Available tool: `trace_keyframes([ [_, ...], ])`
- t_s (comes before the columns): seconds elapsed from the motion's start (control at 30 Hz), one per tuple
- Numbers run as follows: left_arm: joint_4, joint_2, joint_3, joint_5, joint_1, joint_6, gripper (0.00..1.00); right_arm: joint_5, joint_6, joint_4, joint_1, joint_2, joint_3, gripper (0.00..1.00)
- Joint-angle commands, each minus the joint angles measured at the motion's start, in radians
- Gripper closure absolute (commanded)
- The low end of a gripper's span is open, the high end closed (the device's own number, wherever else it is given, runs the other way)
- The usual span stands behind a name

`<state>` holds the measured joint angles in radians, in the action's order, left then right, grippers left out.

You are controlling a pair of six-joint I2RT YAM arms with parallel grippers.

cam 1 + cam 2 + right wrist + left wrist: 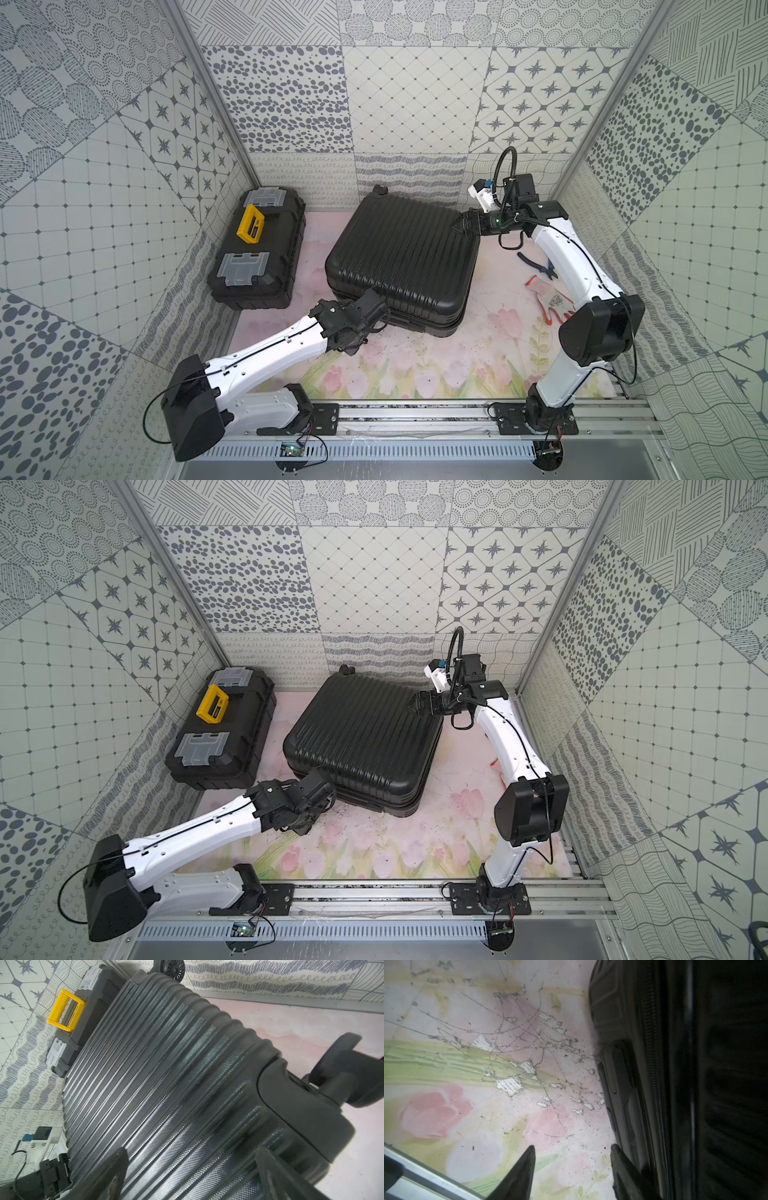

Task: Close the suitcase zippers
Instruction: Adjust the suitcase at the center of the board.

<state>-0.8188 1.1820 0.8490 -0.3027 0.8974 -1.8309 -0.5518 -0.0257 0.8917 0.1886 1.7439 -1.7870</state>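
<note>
The suitcase [403, 257] lies flat in the middle of the desk [415, 365], nearer its back edge, with the top shell down on the lower one; the step in hand looks like the reach for a zipper pull.

The left gripper [573, 1147] sits low beside the case's side that faces the desk's front left corner. Its fingers [525, 1167] are released, with only bare desk between them; one finger is just beside the shell, and the zip track [652, 1028] runs along the seam close by.

The right gripper [191, 1150] hangs over the ribbed shell at the case's corner toward the back right of the desk, fingers spread wide and grasping nothing; I cannot tell whether they touch the shell.

No pull tab shows in any view, so I cannot tell how much of the zip is closed. The next move, as I judge it, calls for finding a tab along the seam, pinching it and drawing it along the track, with the other arm steadying the shell.

Counted:
- one suitcase; two of its wheels [173, 968] show
- one toolbox [255, 249] at the back left corner
- one pair of pliers [538, 266] and one glove [550, 301] by the right edge
- two arms
</note>
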Motion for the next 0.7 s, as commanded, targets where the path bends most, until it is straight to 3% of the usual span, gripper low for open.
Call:
trace_keyframes([
  [0.0, 0.306, 0.034, -0.062, -0.062, 0.011, -0.189, 0.43, 0.018, 0.027, -0.004, 0.002, -0.003, 0.000, 0.02],
  [0.23, 0.477, 0.041, -0.113, -0.111, 0.011, -0.173, 0.43, 0.020, 0.028, -0.009, 0.002, -0.003, 0.011, 0.02],
  [0.53, 0.646, 0.149, -0.136, -0.085, 0.000, -0.128, 0.44, 0.018, 0.034, -0.011, 0.002, 0.000, 0.024, 0.02],
  [0.67, 0.621, 0.186, -0.136, -0.041, -0.016, -0.116, 0.53, 0.019, 0.042, -0.011, 0.002, -0.006, 0.036, 0.02],
])
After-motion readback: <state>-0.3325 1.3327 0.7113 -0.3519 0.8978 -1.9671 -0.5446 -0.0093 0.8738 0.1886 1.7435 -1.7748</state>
